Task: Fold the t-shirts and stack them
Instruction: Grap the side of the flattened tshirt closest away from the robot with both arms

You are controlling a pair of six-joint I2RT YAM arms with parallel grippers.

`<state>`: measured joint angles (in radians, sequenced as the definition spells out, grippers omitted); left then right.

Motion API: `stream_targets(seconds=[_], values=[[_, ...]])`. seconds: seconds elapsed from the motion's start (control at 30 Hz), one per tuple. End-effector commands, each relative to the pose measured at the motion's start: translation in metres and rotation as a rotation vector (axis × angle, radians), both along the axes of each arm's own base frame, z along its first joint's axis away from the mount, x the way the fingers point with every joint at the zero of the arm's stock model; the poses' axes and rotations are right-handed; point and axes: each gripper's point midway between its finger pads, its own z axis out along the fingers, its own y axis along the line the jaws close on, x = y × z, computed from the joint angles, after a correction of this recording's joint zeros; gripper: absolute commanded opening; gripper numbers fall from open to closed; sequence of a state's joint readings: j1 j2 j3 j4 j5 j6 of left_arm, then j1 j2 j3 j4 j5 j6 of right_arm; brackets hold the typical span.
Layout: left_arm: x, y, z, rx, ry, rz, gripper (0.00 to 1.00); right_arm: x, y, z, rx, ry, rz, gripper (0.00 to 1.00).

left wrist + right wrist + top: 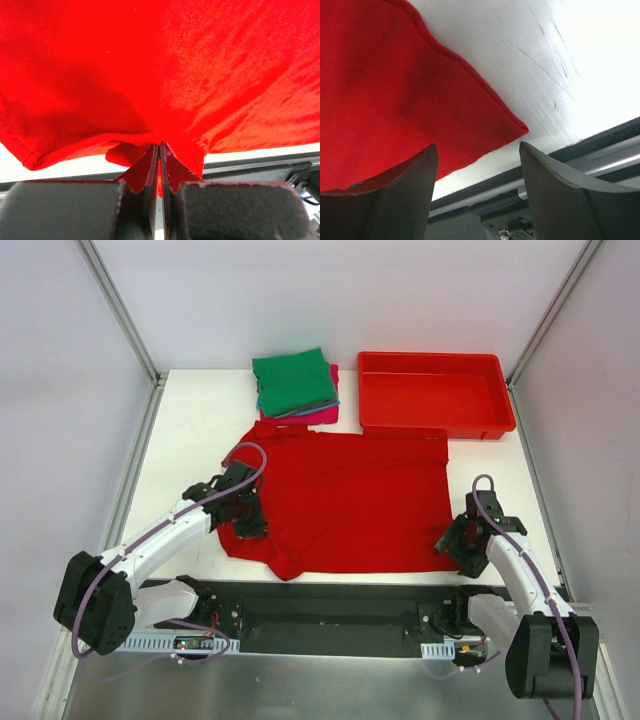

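Left pincer (160,147) pinches red t-shirt (350,500) hem. Right pincer (477,147) gapes at its corner by tabletop (190,440) near edge, holding nothing. We risk closing short, missing cloth.

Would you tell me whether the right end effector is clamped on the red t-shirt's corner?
No, the right end effector has its fingers apart, and the corner of the red t-shirt lies on the table beyond them.
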<state>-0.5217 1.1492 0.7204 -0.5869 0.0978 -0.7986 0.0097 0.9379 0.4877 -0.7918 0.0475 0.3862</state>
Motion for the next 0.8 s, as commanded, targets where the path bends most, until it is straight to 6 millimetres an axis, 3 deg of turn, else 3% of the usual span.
stream_targets(seconds=[0.0,0.3,0.5,0.77], values=[[-0.001,0.002,0.001,-0.007,-0.019,-0.004,0.0,0.006,-0.007,-0.008,-0.036,-0.01,-0.034,0.66],[-0.005,0.002,-0.001,-0.018,0.001,0.01,0.0,0.01,-0.006,-0.011,-0.028,-0.022,-0.029,0.49],[-0.009,0.001,-0.004,-0.028,0.018,0.012,0.0,0.01,-0.007,-0.011,-0.035,-0.035,-0.017,0.24],[-0.022,0.001,-0.008,-0.059,0.043,0.02,0.0,0.016,-0.004,-0.009,-0.018,-0.069,0.012,0.01]])
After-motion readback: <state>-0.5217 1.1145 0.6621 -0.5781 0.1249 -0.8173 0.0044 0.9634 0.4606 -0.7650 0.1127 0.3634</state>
